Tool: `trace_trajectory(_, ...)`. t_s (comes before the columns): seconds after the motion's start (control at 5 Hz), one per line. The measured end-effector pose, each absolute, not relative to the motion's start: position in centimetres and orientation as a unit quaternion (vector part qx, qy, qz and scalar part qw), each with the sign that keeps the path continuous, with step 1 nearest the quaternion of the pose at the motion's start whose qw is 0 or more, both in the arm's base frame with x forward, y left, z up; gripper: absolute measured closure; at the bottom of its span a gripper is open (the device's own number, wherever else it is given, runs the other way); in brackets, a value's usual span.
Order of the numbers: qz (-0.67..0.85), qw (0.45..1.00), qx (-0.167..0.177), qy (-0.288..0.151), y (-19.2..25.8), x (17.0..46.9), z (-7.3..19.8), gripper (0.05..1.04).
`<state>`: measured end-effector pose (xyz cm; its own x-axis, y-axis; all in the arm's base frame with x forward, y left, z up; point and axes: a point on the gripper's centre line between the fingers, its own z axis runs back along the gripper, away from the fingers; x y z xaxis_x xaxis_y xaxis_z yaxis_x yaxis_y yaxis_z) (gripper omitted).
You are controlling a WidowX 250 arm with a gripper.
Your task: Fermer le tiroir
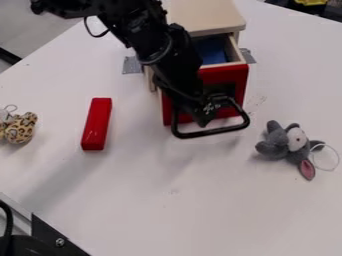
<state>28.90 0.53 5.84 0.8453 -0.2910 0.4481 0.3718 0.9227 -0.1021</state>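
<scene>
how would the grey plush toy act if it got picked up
The grey plush toy looks fuzzy and stuffed, so it would probably squash under a grip rather than hold stiff. It is likely light for its size, as soft toys tend to be. Its pink-lined ear sticks out from the body and might flop or dangle once lifted.

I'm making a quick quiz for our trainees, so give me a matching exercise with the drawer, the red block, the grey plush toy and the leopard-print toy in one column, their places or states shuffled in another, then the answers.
Things:
1. Drawer
2. Red block
3. Grey plush toy
4. Leopard-print toy

Places or states:
A. At the view's left edge
B. Between the drawer and the leopard-print toy
C. Right of the drawer in the view
D. Open, with something blue inside

Right pairs: 1-D, 2-B, 3-C, 4-A
</scene>
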Motion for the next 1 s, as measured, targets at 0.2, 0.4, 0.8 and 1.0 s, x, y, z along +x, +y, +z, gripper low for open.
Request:
trace_trajectory(0.2,-0.157,0.956,-0.099,-0.228,1.2,30.0,6.0,0.085)
trace_trajectory(0.4,-0.155,0.958,-0.107,-0.214,1.6,30.2,5.8,0.085)
trace_trajectory(0.8,-0.16,0.956,-0.116,-0.216,0.9,30.5,5.9,0.085)
trace_trajectory(1.0,-0.15,0.957,-0.105,-0.226,1.9,31.5,5.7,0.085)
